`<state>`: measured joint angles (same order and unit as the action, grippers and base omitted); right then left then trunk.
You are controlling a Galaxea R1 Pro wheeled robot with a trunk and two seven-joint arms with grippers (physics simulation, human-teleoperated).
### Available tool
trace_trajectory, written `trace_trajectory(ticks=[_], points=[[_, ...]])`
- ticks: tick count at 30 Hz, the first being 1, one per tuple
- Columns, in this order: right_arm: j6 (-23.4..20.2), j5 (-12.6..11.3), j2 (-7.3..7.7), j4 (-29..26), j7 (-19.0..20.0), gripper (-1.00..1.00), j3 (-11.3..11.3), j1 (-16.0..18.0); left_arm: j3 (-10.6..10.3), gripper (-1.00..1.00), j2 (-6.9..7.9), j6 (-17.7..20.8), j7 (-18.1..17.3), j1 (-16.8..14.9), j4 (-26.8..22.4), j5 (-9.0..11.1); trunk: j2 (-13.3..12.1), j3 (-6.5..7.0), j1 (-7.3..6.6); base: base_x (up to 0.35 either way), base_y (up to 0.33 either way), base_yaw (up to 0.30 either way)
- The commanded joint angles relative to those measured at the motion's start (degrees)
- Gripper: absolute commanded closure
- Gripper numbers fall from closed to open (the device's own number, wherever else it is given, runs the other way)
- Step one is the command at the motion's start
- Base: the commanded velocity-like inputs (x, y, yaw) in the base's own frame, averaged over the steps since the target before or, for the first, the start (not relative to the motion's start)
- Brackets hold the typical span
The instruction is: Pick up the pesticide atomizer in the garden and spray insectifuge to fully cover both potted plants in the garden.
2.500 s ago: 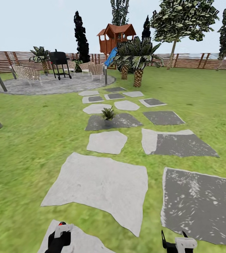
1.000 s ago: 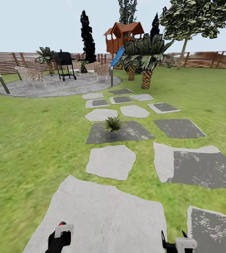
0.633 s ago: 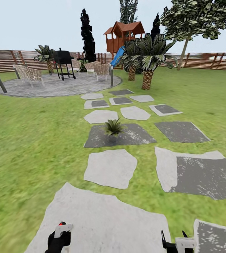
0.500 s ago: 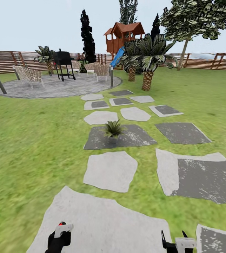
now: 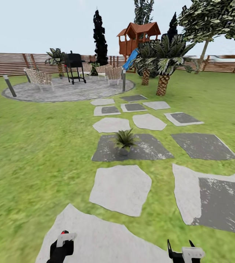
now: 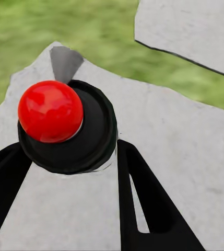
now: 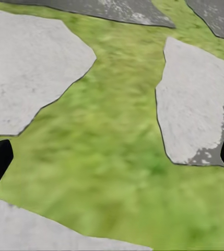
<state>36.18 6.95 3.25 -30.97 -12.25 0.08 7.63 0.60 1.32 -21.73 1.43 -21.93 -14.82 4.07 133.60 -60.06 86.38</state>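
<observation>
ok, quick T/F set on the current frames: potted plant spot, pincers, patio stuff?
1. A potted plant sits on a dark stepping stone. True.
2. The right pincer holds a spray bottle. False: nothing lies between its widely parted fingertips, only lawn below.
3. A black grill stands on the round patio. True.
4. The left pincer hangs over bare grass. False: a pale stepping stone lies beneath it.
</observation>
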Motion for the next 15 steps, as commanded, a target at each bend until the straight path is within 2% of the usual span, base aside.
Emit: trace_trajectory(ticks=[1, 15], points=[[0.0, 0.6, 0.01, 0.0, -0.5, -1.0, 0.0, 0.0, -0.1, 1.0, 0.0, -0.2, 0.0, 0.0, 0.1, 0.4, 0.0, -0.05, 0.02, 0.338, 0.0, 0.1], [0.0, 0.7, -0.17, 0.0, -0.5, -1.0, 0.0, 0.0, -0.1, 1.0, 0.0, -0.2, 0.0, 0.0, 0.1, 0.4, 0.0, -0.05, 0.02, 0.338, 0.0, 0.014]])
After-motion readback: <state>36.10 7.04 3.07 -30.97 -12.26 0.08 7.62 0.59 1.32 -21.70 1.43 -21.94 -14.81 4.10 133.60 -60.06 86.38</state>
